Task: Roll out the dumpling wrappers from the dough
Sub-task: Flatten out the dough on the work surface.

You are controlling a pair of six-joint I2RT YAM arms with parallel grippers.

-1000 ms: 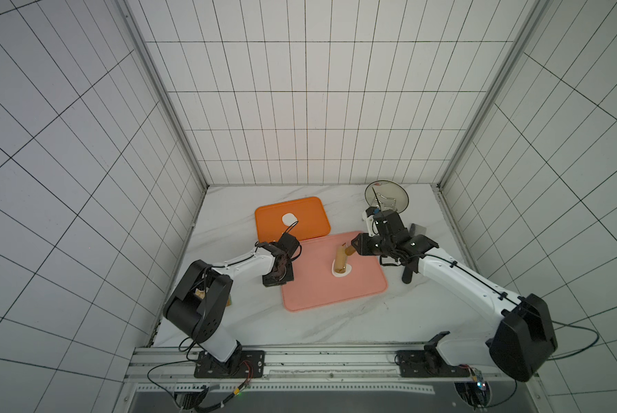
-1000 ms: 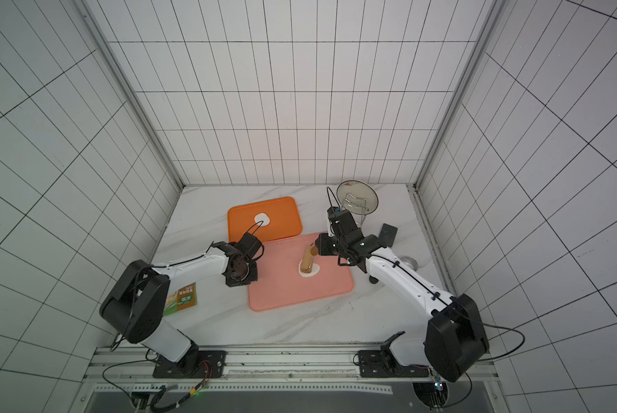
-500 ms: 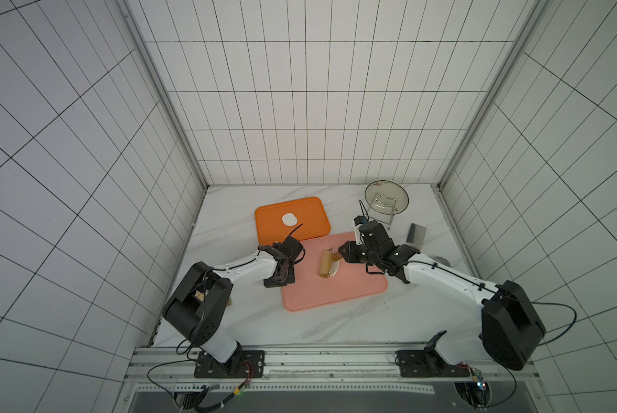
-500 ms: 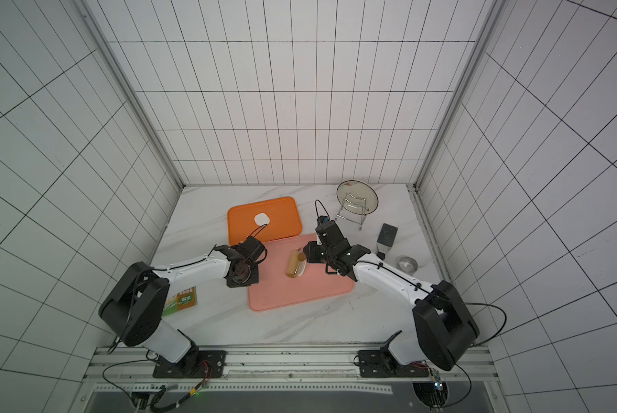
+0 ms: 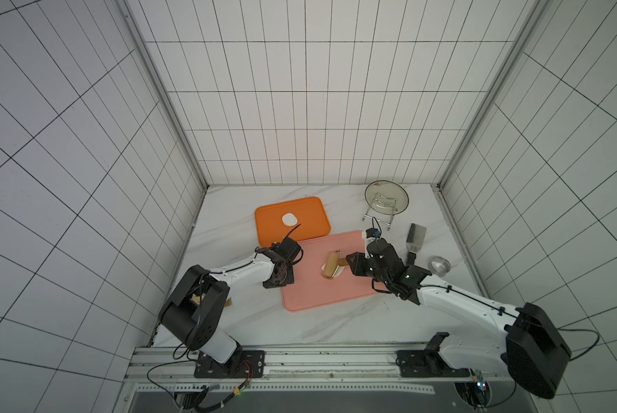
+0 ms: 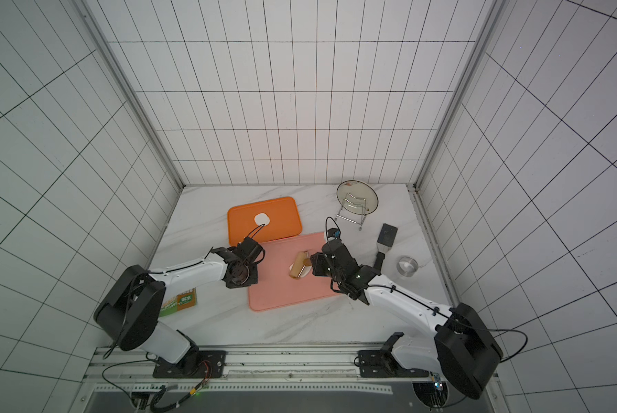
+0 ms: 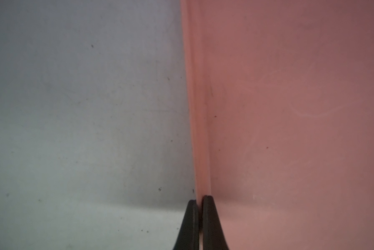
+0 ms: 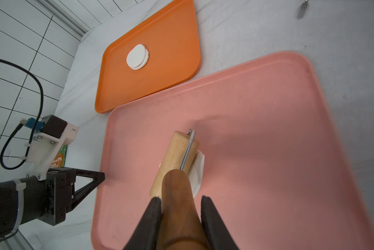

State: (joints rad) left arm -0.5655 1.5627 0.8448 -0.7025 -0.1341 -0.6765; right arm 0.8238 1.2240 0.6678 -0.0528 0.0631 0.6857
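Note:
The dough (image 8: 198, 171) is a small flattened white piece on the pink tray (image 8: 268, 129), mostly hidden under a wooden roller (image 8: 177, 155). My right gripper (image 8: 181, 198) is shut on the roller's dark wooden handle (image 8: 177, 207). In both top views the roller (image 5: 332, 269) (image 6: 299, 264) lies near the middle of the tray, left of the right gripper (image 5: 353, 265). My left gripper (image 7: 199, 199) is shut on the rim of the pink tray (image 7: 200, 129) at its left edge (image 5: 285, 282). Two stacked round dumpling wrappers (image 8: 137, 57) (image 5: 289, 219) lie on the orange tray (image 5: 310, 218).
A glass plate on a wire rack (image 5: 385, 198) stands at the back right. A metal scraper (image 5: 416, 237) and a steel ring cutter (image 5: 439, 265) lie right of the pink tray. A green packet (image 6: 178, 304) lies under the left arm.
My right gripper has carried the roller leftward over the dough, then back a little towards the right. The left gripper has stayed at the tray's rim.

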